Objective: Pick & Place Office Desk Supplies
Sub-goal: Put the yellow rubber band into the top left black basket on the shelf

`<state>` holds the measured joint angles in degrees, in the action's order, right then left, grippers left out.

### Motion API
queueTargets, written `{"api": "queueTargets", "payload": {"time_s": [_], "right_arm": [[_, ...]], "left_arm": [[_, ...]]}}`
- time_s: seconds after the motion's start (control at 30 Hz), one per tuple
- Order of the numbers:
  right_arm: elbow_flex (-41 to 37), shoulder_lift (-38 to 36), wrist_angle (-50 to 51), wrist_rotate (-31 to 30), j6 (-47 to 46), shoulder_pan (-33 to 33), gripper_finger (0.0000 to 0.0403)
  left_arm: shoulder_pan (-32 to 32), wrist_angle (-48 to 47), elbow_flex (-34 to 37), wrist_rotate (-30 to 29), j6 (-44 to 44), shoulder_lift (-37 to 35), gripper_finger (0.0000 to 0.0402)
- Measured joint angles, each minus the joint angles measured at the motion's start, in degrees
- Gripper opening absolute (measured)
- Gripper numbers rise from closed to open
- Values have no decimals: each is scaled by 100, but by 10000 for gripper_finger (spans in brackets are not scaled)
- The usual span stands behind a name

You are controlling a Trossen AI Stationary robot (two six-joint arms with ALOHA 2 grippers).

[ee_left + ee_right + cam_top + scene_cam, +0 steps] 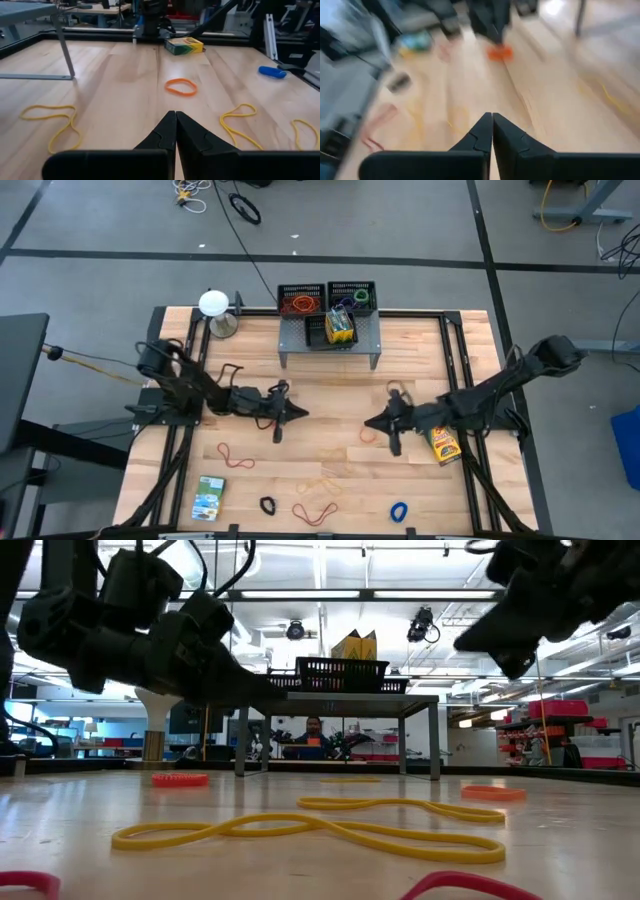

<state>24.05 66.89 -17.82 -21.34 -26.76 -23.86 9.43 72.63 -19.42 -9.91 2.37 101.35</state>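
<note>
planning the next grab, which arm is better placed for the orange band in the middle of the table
Right, probably. The right gripper hangs shut right beside the orange band, while the left gripper, also shut, is farther off across the table.

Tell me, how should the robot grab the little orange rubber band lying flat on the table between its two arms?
The orange rubber band lies flat on the wood as a thin oval loop, so there is nothing tall to squeeze. Probably best to come straight down from above and pinch one strand of the loop between the fingers. The right gripper looks closest; both it and the left gripper are shut and would need to open first.
</note>
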Motion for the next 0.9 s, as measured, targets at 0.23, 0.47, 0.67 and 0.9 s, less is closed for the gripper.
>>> {"api": "queueTargets", "payload": {"time_s": [0.23,0.47,0.67,0.9], "right_arm": [[1550,1387,1809,-240,-732,-220,94],[2687,2921,2488,-24,-840,-345,138],[3746,3837,3731,207,-840,-343,134],[4114,4356,3772,645,-900,-231,115]], "left_arm": [[-4,309,-133,-55,7,577,10],[-4,308,-214,-53,-5,689,10],[-7,401,-219,-52,-30,675,10],[-7,430,-219,-53,-21,675,10]]}}
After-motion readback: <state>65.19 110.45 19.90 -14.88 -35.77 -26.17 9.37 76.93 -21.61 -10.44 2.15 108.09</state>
